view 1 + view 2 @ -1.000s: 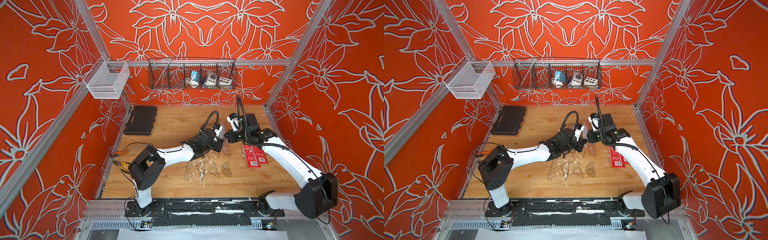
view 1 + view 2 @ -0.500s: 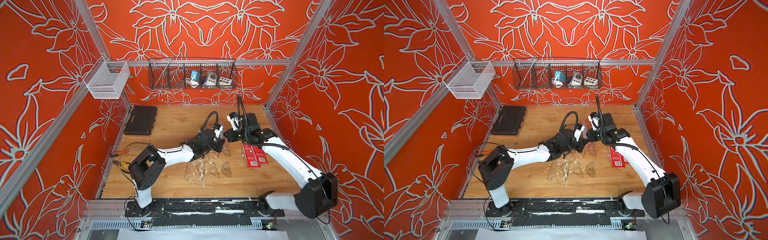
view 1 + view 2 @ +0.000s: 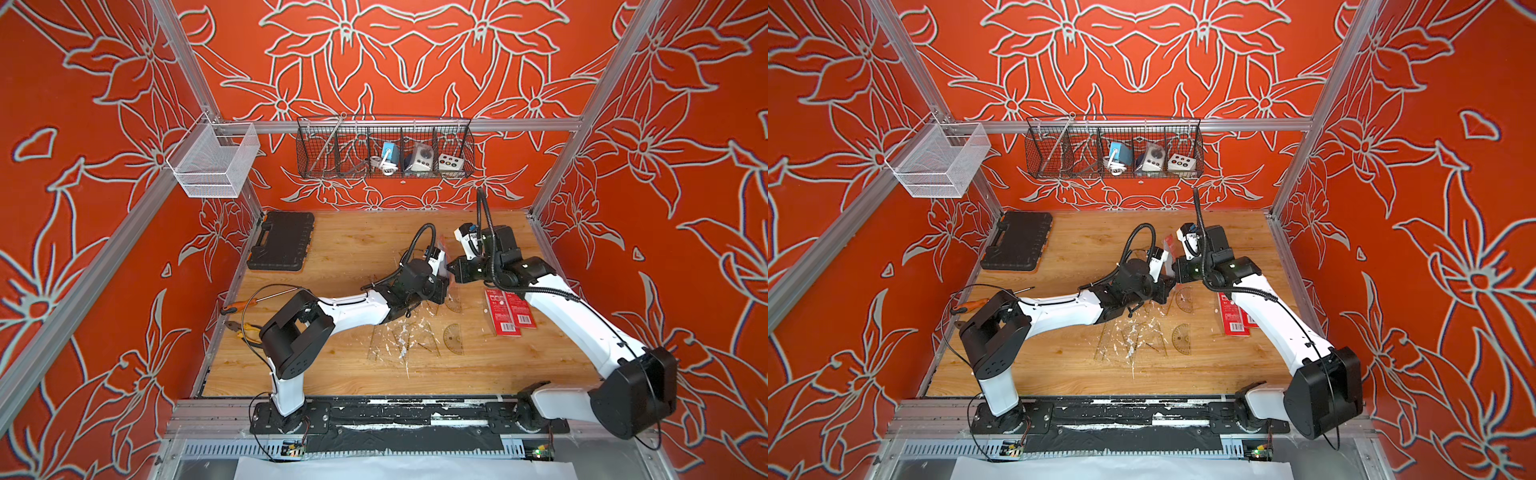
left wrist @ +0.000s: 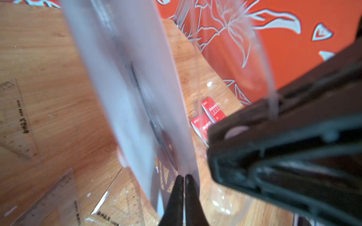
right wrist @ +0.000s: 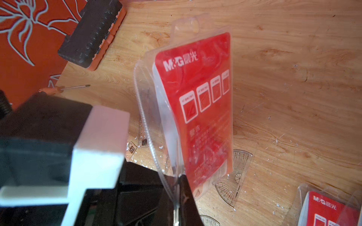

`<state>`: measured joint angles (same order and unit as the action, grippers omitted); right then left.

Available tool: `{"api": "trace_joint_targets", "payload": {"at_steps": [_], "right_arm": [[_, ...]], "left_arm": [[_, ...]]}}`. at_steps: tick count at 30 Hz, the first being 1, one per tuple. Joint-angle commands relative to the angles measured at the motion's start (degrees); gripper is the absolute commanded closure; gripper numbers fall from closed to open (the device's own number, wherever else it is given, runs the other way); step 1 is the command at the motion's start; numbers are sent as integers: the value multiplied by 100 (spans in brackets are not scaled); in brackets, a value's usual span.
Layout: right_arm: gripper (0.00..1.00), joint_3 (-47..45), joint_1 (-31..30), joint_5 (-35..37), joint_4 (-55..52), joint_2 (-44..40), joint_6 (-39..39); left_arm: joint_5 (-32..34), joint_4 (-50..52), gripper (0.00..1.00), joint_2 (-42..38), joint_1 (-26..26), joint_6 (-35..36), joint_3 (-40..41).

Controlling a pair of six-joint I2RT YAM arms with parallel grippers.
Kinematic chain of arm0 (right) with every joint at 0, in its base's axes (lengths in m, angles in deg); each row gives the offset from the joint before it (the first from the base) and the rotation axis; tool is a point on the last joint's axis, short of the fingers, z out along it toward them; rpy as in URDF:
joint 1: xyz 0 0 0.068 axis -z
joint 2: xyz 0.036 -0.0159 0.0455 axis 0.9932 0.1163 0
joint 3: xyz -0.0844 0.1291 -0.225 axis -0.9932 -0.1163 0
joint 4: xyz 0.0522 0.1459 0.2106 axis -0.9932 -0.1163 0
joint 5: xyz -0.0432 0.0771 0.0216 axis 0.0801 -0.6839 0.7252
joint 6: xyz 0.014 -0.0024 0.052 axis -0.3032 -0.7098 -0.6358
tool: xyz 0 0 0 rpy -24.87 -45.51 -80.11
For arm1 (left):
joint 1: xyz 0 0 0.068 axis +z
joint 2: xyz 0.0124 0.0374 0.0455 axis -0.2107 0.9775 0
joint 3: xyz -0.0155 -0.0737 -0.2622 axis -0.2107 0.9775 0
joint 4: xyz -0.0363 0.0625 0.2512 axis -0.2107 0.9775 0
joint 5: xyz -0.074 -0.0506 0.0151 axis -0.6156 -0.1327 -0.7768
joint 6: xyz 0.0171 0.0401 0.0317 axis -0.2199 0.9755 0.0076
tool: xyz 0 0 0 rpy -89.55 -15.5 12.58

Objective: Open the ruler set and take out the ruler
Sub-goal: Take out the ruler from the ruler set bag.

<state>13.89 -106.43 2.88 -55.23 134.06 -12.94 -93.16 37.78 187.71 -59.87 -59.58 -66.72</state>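
The ruler set [image 5: 205, 97] is a clear plastic pack with a red card, held upright above the table between both arms; it also shows in both top views [image 3: 443, 254] [image 3: 1168, 248]. My right gripper [image 5: 177, 177] is shut on the clear front sheet at the pack's lower edge. My left gripper [image 4: 184, 177] is shut on the white back sheet [image 4: 137, 78] of the same pack, and the clear sheet [image 4: 231, 58] bows away from it. The two grippers [image 3: 445, 279] [image 3: 454, 272] nearly touch. I cannot make out the ruler inside the pack.
Loose clear set squares [image 3: 399, 340] and protractors [image 3: 453, 338] lie on the wood below the grippers. Two more red packs [image 3: 505, 311] lie to the right. A black tool case [image 3: 282, 241], a screwdriver [image 3: 249, 301] and pliers [image 3: 241, 328] sit at the left.
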Motion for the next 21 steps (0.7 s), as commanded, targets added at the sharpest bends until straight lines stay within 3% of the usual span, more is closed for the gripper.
{"api": "trace_joint_targets", "payload": {"at_steps": [1, 12, 21], "right_arm": [[100, -71, 28, -290, 153, -174, -37], [100, -179, 29, -419, 175, -217, -53], [100, -86, 31, -409, 171, -214, -58]], "left_arm": [[215, -407, 92, -186, -29, -209, 219], [269, -987, 93, -341, -29, -436, 423], [245, -646, 100, -142, -28, -352, 174]]}}
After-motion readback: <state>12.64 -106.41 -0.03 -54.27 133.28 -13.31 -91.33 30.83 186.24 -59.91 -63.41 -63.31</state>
